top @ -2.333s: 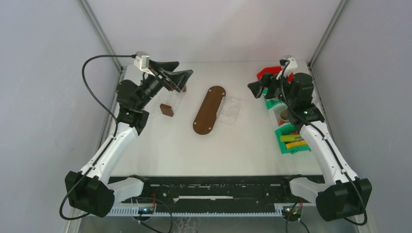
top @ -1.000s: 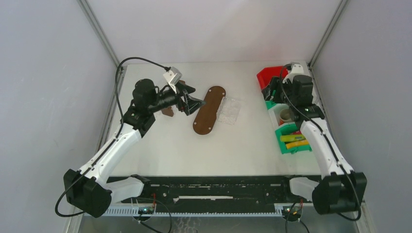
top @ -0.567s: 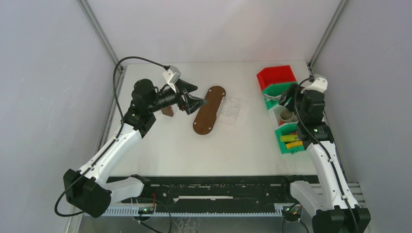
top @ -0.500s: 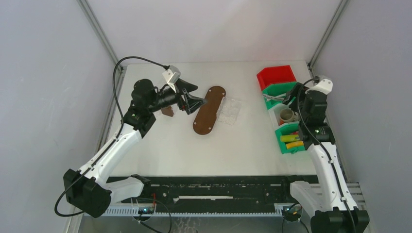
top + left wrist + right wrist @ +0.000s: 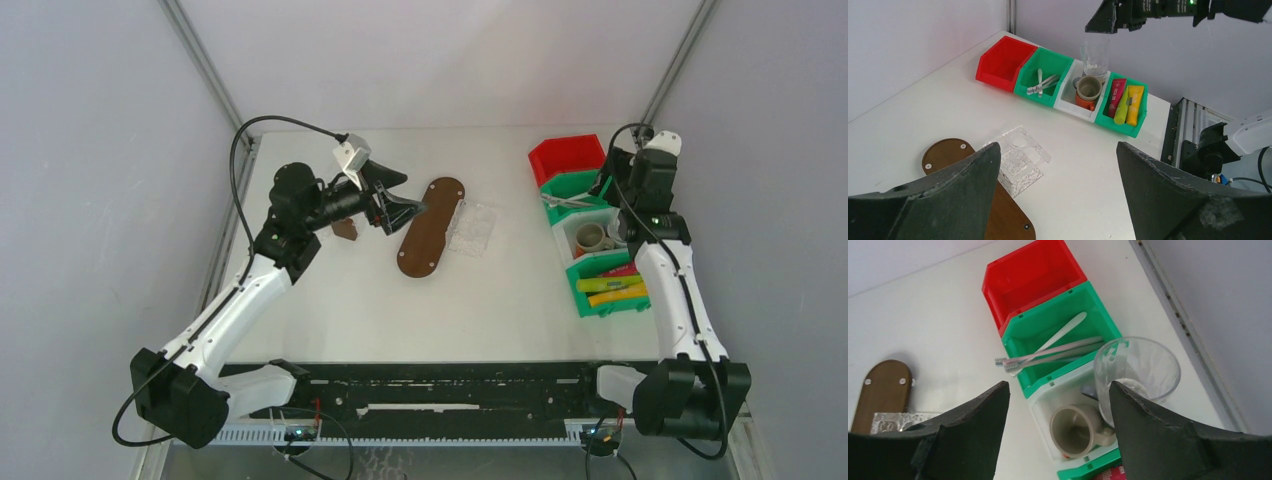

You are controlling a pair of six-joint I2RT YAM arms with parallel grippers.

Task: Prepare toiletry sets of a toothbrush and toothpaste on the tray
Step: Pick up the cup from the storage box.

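Left end effector (image 5: 1058, 150): its 2 fingers are spread wide with nothing between them. It hangs above the desk (image 5: 350, 300), at the left edge of the tray.
Brown block (image 5: 345, 230): small, on the desk behind the left arm and partly hidden by it.
Tray (image 5: 430, 228): a brown oval board lying slantwise in the middle of the desk.
Clear plastic piece (image 5: 472, 228): flat and moulded, just beside the tray's right edge.
Bins: 4 in a row along the right side of the desk. From far to near they are the red bin (image 5: 995, 79), far green bin (image 5: 1057, 65), white bin (image 5: 1075, 112) and near green bin (image 5: 1118, 127).
Toothbrushes (image 5: 1058, 347): pale, lying in the far green bin with their heads over its rim.
Cup (image 5: 1075, 430) and glass (image 5: 1138, 372): both upright in the white bin.
Toothpaste: the red tube (image 5: 1116, 95) and lime green tube (image 5: 1122, 111) lie side by side in the near green bin. A yellow tube (image 5: 1134, 97) lies with them, and all are well apart from the tray.
Right end effector (image 5: 1058, 390): its 2 fingers are wide apart and hold nothing. It is raised above the far green and white bins.
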